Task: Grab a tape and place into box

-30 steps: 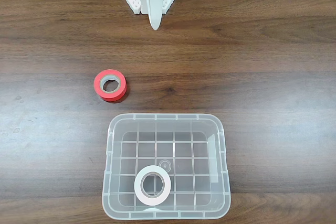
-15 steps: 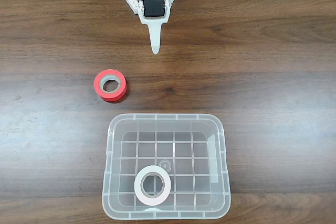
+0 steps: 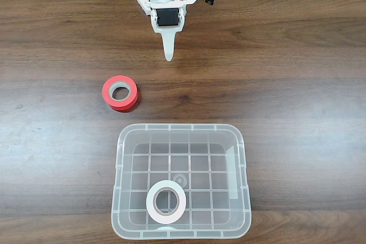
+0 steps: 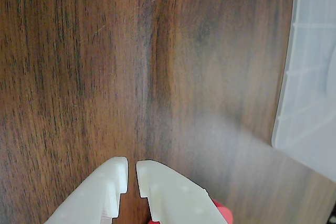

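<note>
Fixed view: gripper (image 3: 168, 56) at the far edge of the table (image 3: 297, 84), holding nothing; tape (image 3: 166, 201) lies flat inside the box (image 3: 121, 141), near side; red roll (image 3: 120, 92) outside, left. Wrist view: jaws nearly closed on nothing, over bare wood.

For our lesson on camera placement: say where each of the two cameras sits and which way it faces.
Fixed view: above the table, looking straight down; the arm's claw enters from the top edge.
Wrist view: on the arm, looking down past the nearly closed claw at the wood.
Both show the clear box and the red tape.
</note>
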